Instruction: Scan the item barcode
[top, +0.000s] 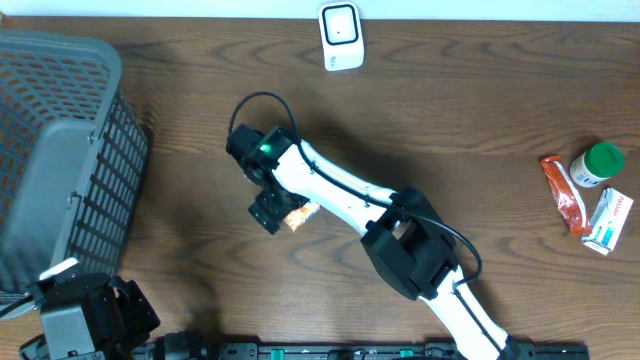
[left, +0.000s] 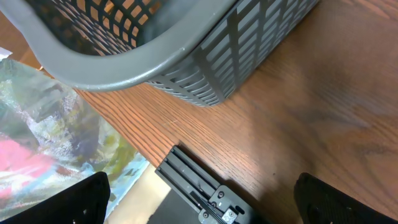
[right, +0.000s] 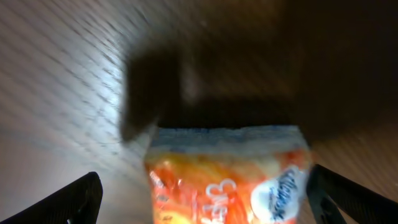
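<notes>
The item, an orange snack packet (top: 302, 215), lies flat on the wooden table left of centre. My right gripper (top: 272, 212) hangs over its left end. In the right wrist view the packet (right: 230, 180) sits between the two wide-apart fingers of the right gripper (right: 208, 196), which is open and not pinching it. The picture is blurred and no barcode shows. A white scanner (top: 341, 37) stands at the table's far edge, well away from the packet. My left gripper (top: 125, 312) rests at the near left corner, and in its wrist view the left gripper (left: 205, 199) is open and holds nothing.
A grey slatted basket (top: 60, 150) fills the left side, its rim close above the left wrist camera (left: 186, 56). At the far right lie a green-capped bottle (top: 598, 165), a red packet (top: 565, 195) and a small white box (top: 608, 222).
</notes>
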